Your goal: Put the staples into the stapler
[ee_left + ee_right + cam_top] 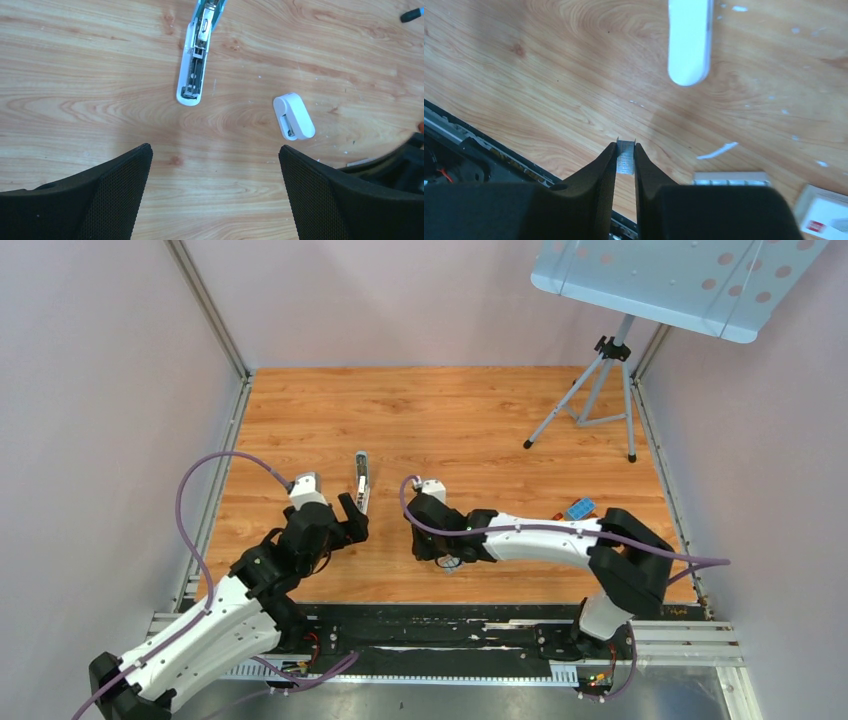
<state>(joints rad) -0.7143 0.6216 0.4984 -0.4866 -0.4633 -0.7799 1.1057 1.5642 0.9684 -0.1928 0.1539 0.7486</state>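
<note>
The stapler (362, 480) lies on the wooden table, slim and white, with its metal inner channel facing up (194, 70). My left gripper (355, 515) is open and empty just short of the stapler's near end, with its fingers wide apart (215, 148). My right gripper (445, 552) points down at the table to the right of the stapler. In the right wrist view it (625, 146) is shut on the staples (626, 159), a small grey ribbed block held upright between the fingertips above the wood.
A small white capsule-shaped object (294, 116) lies between the arms (689, 40). A white box with a red mark (824, 220) and a long white tray (731, 176) lie beside my right fingers. A tripod (600, 390) stands back right. The black base rail (474, 150) is close.
</note>
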